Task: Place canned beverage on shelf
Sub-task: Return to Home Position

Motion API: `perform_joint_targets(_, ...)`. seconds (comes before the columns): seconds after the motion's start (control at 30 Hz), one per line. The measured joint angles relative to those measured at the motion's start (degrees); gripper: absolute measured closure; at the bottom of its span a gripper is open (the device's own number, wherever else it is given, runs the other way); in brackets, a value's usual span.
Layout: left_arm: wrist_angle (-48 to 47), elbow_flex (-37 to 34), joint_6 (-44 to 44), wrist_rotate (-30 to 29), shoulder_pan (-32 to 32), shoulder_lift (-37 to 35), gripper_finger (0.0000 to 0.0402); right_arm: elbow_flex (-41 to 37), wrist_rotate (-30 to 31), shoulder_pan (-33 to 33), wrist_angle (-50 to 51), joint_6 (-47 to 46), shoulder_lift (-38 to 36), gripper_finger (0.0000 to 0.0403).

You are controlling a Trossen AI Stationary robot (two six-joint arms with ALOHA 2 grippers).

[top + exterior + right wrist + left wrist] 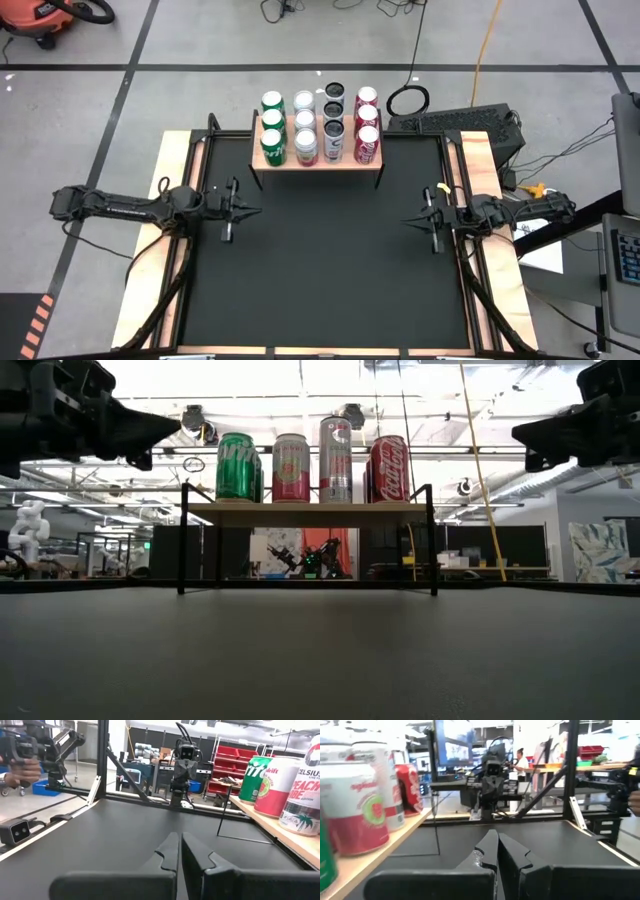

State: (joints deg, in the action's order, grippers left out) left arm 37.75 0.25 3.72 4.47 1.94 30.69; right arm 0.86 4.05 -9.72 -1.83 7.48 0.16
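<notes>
Wooden shelf [345,165] holds four columns of cans [305,122], while left claw [257,211] and right claw [405,222] sit closed, gripping nothing.

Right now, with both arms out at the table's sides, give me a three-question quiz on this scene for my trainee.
1. How many cans stand on the shelf: A) 9, B) 12, C) 15?
2. True or false: the left gripper holds one of them.
3. Fill in: the red cans stand at the shelf end nearer the ___ gripper.
Key: 1 B. 2 false; it is shut on nothing. 3 right gripper.
</notes>
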Motion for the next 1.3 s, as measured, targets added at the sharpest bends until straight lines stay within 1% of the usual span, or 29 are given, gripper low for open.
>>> perform_joint_targets(0.1, -4.23, 0.0, -2.22, -0.03, 1.3, -2.58, 0.0391, 0.0, 0.0, 0.0, 0.11, -1.14, 0.0, 0.0403)
perform_joint_targets(0.27, -11.9, 0.0, -4.63, -0.02, 1.3, -7.34, 0.0391, 0.0, 0.02, 0.0, 0.17, -1.52, 0.0, 0.0403)
perform_joint_targets(0.43, -18.01, 0.0, -4.43, -0.04, 1.3, -12.09, 0.0391, 0.0, 0.17, 0.0, 0.17, -0.16, 0.0, 0.0403)
perform_joint_targets(0.63, -25.28, 0.0, -3.36, -0.25, 1.3, -18.04, 0.0391, 0.0, 0.31, 0.0, 0.17, -0.61, 0.0, 0.0403)
perform_joint_targets(1.0, -35.76, 0.0, -3.31, -1.53, 1.3, -27.4, 0.0391, 0.0, 0.5, 0.0, 0.15, -0.78, 0.0, 0.0403)
perform_joint_targets(1.13, -36.5, 0.0, -3.35, -1.61, 1.31, -29.36, 0.0391, 0.0, 0.57, 0.0, 0.15, -0.81, 0.0, 0.0403)
perform_joint_targets(1.3, -36.58, 0.0, -2.28, -1.71, 1.3, -29.63, 0.0391, 0.0, 0.52, 0.0, 0.16, -2.13, 0.0, 0.0403)
